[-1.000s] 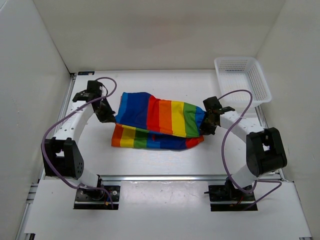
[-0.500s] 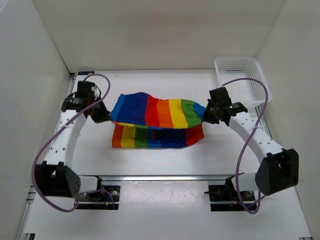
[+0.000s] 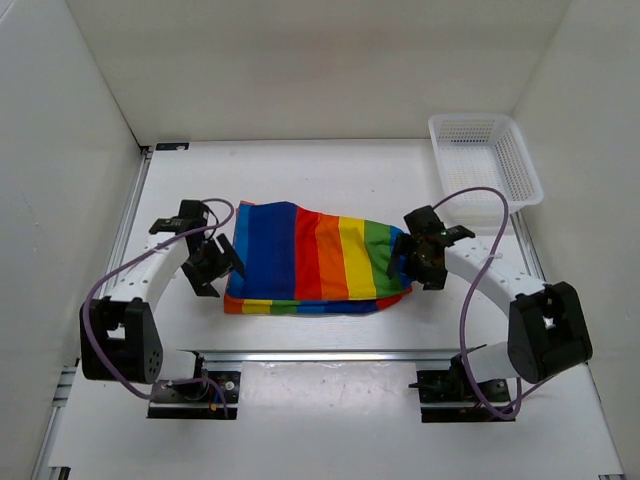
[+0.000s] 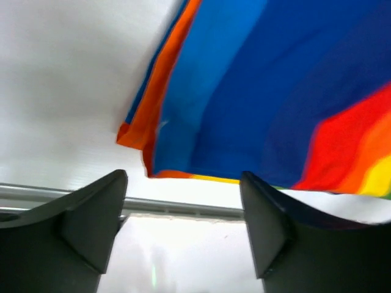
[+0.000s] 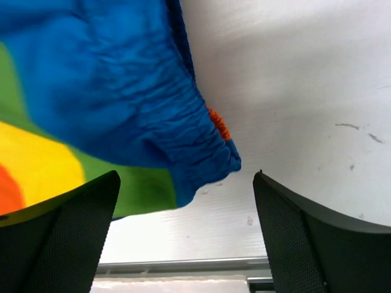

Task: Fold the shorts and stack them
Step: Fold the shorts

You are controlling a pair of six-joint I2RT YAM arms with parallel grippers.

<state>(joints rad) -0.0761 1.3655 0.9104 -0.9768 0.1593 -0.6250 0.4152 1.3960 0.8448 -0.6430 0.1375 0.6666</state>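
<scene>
The rainbow-striped shorts lie folded over on the white table, the top layer covering all but a thin strip of the lower layer along the near edge. My left gripper stands open just off their dark blue left edge, holding nothing. In the left wrist view the shorts lie past the spread fingers. My right gripper is open at the blue right end, also holding nothing. The right wrist view shows the gathered blue waistband free between the wide jaws.
A white mesh basket stands at the back right corner. The table's metal rail runs along the near edge, close in front of both grippers. White walls enclose the table on three sides.
Both grippers carried the lifted top layer toward the near edge, laid it over the lower layer, then opened and let go.
</scene>
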